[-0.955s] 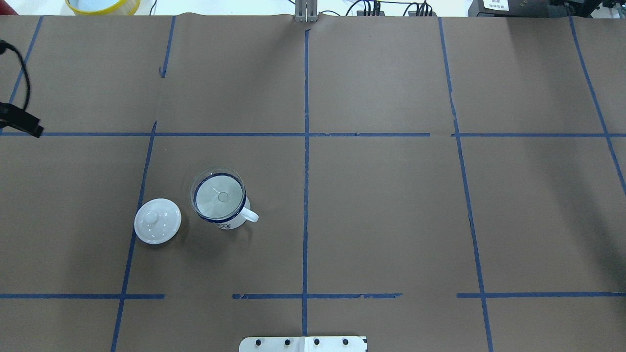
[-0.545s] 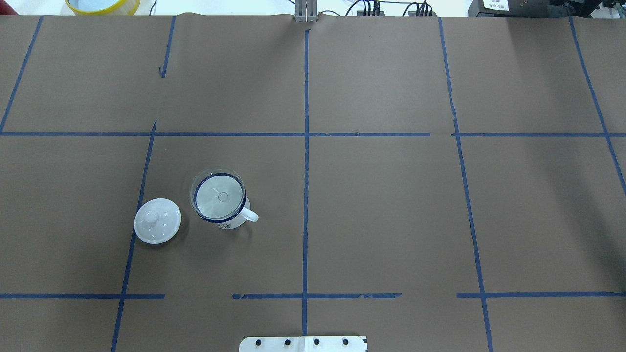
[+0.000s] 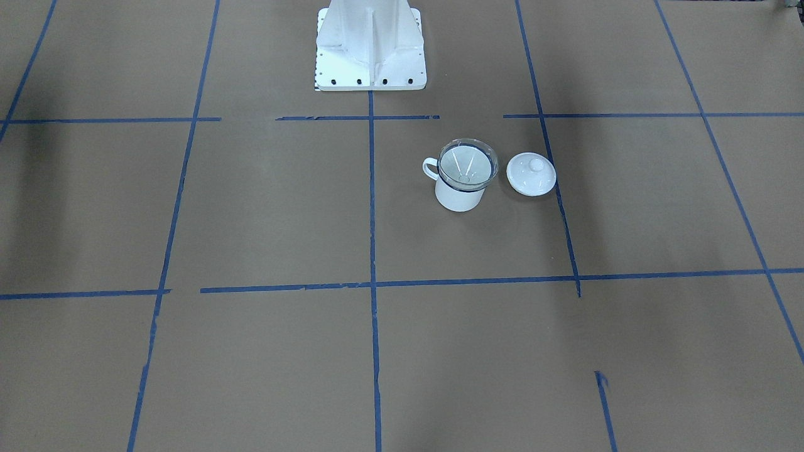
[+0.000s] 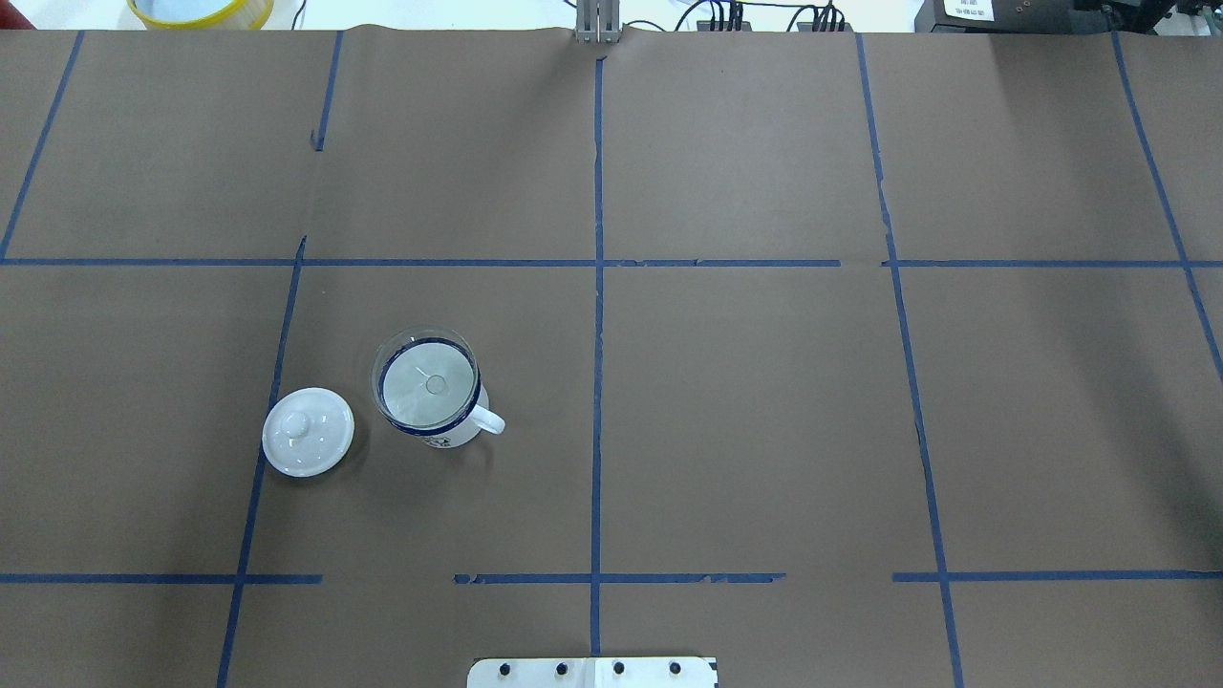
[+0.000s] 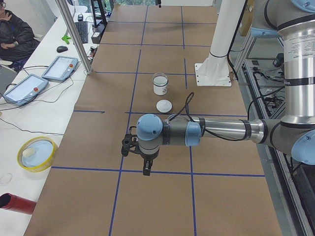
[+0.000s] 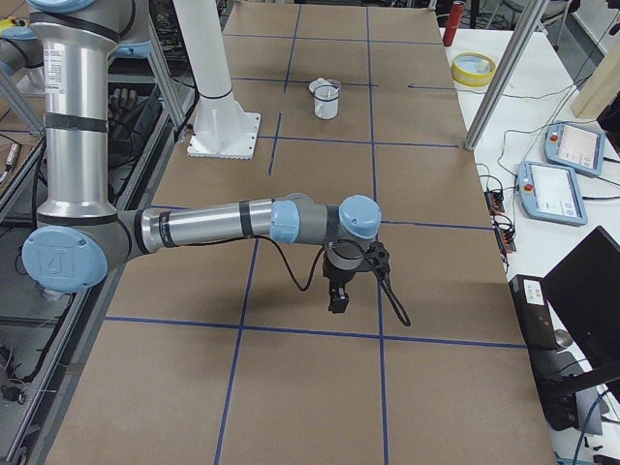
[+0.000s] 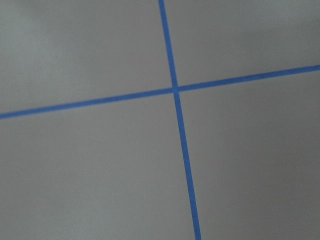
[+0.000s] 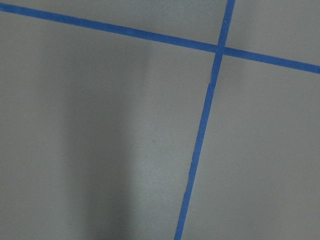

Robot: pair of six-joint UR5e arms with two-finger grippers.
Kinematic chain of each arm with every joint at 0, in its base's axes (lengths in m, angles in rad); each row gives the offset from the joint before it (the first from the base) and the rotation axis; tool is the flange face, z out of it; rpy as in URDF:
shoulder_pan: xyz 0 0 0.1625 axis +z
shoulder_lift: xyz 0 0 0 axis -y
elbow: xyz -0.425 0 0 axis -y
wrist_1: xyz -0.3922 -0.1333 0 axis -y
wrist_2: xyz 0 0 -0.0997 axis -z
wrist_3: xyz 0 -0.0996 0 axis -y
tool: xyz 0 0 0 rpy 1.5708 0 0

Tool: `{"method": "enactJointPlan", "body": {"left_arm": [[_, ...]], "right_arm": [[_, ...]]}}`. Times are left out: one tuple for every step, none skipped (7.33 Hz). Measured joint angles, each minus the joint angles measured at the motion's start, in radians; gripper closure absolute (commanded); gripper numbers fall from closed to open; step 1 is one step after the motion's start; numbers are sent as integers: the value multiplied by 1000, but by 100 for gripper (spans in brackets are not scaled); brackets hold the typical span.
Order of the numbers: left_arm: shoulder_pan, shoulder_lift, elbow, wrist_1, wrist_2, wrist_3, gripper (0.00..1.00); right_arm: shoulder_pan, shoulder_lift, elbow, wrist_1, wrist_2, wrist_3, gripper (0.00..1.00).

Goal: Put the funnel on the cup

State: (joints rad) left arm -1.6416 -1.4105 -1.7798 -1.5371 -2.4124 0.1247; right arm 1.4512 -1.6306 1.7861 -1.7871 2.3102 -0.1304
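The clear funnel point(image 4: 425, 382) sits upright in the mouth of the white enamel cup point(image 4: 459, 435) with the dark blue rim, handle to the right. Both also show in the front-facing view, funnel point(image 3: 468, 164) on cup point(image 3: 460, 198), and small in the left view, where the cup point(image 5: 160, 88) stands far back. My left gripper point(image 5: 145, 167) hangs above the table, far from the cup, nothing visibly in it. My right gripper point(image 6: 336, 300) hangs likewise at the other end. I cannot tell whether either is open or shut. Both wrist views show only brown paper and blue tape.
A round white knobbed lid point(image 4: 308, 432) lies on the table just left of the cup. The white robot base point(image 3: 370, 56) stands at the table's near edge. A yellow bowl point(image 4: 201, 10) sits beyond the far edge. Tablets point(image 5: 61, 66) lie on the side bench.
The black tip of the left arm at the overhead view's left edge has moved out of that view. The cup, funnel and lid have not moved.
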Motion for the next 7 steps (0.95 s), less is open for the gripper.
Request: {"method": "enactJointPlan", "body": {"left_arm": [[-1,1,8,1,-7,-1,0],[-1,1,14,3,-12,-3,0],[-2,0,16,5,-11,-4,0],[-3,2,11,7,-6,-4,0],[-3,3,4,7,-1,-5,0],[-2,2,1,8,4,-6,0],[-2,2,-3,7,6,-6,0]], "right_arm": [[0,0,0,0,0,0,0],[0,0,0,0,0,0,0],[0,0,0,0,0,0,0],[0,0,0,0,0,0,0],[0,0,0,0,0,0,0],[0,1,0,0,0,0,0],[0,0,0,0,0,0,0]]}}
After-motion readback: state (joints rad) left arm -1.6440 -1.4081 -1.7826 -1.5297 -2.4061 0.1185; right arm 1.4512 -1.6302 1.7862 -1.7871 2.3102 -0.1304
